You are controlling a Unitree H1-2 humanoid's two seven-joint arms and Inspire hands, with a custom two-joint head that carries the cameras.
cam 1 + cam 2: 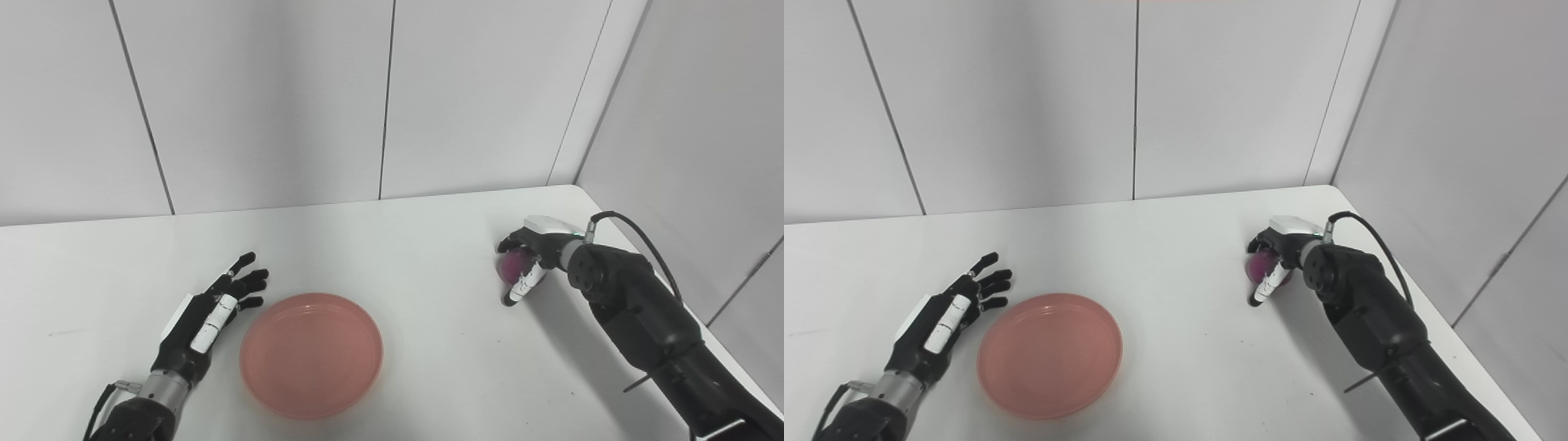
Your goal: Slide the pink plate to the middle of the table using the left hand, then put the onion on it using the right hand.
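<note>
Beside the round glossy pink plate [312, 355], right robot hand [531, 257] cups smooth onion [512, 264].

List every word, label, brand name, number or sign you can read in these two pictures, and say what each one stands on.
None: no readable text shows in either view.
The pink plate, the onion, both hands (left hand, right hand), the table and the wall panels all look unmarked.

Plate [312, 355] on table [429, 245] left of onion [513, 263].
</note>
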